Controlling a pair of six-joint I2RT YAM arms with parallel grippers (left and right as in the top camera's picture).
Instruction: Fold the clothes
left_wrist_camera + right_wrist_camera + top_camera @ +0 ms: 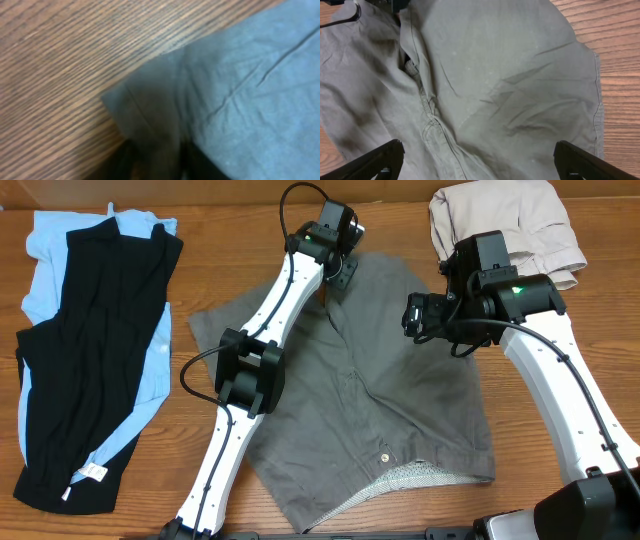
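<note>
The grey-brown shorts (380,400) lie spread flat in the middle of the table, with the pale button (386,457) and the speckled waistband lining (410,477) towards the front. My left gripper (338,278) is at the far edge of the shorts. In the left wrist view its dark fingers (157,162) are closing on a corner of the hem (150,115). My right gripper (415,317) hovers over the right leg. In the right wrist view its jaws (477,160) are wide open and empty above the cloth (495,75).
Folded beige trousers (510,225) lie at the back right, close behind my right arm. A black garment (95,350) on a light-blue one (45,250) lies at the left. Bare wood (230,240) shows between them and the shorts.
</note>
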